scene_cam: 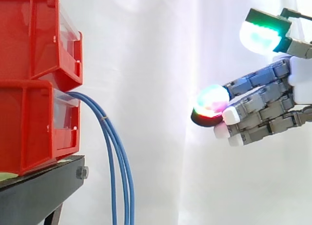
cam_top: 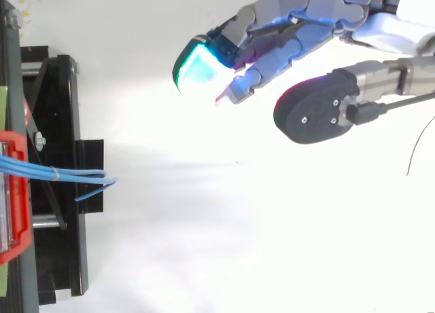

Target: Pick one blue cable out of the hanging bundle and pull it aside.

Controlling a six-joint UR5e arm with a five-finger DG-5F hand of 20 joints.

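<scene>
As you read the side view from the left, two red bins [scene_cam: 34, 83] sit stacked on a black stand [scene_cam: 39, 195]. From the front of the lower bin, a bundle of blue cables [scene_cam: 116, 156] arches out and hangs straight down. The strands lie close together, with what looks like a small tie [scene_cam: 103, 118] near the top of the curve. Next comes bare white curtain [scene_cam: 156, 64]. At the right, the hand [scene_cam: 265, 105] hovers well apart from the cables. Its fingers [scene_cam: 213, 100] reach toward them, nearly straight, with the thumb raised above, and they hold nothing. You would do best to come in below the tie, where the strands likely hang freest. Slip one fingertip behind the outermost cable alone before pinching. From above, the hand sits to one side of the cables' line, so line it up first.
</scene>
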